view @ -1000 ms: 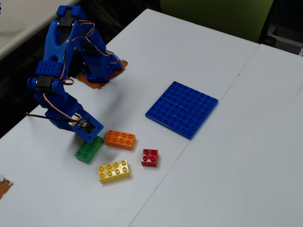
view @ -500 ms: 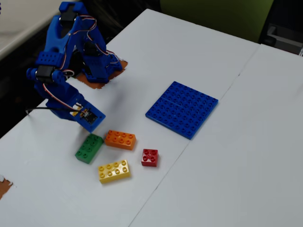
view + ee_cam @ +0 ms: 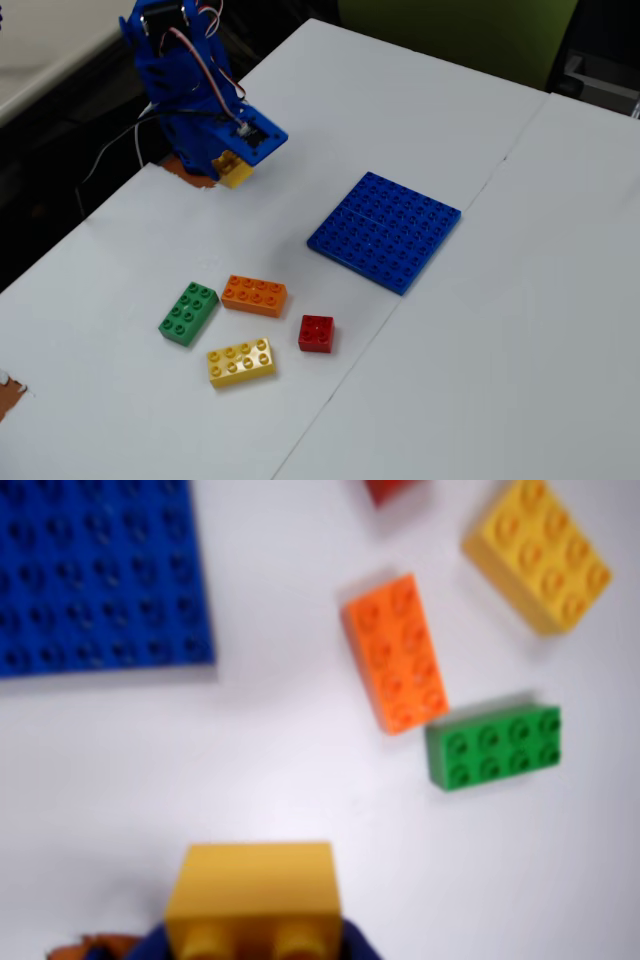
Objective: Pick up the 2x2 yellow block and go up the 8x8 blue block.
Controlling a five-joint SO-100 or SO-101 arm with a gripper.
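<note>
Fingers (image 3: 236, 166) closed on the 2x2 yellow block (image 3: 235, 170) have risen from beside the green brick (image 3: 188, 313) and now hold it above the tabletop (image 3: 480, 330), pickup apparently complete, the 8x8 blue block (image 3: 385, 230) still well apart.

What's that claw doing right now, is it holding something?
Gripper: closed on the small yellow block, held up off the table.
</note>
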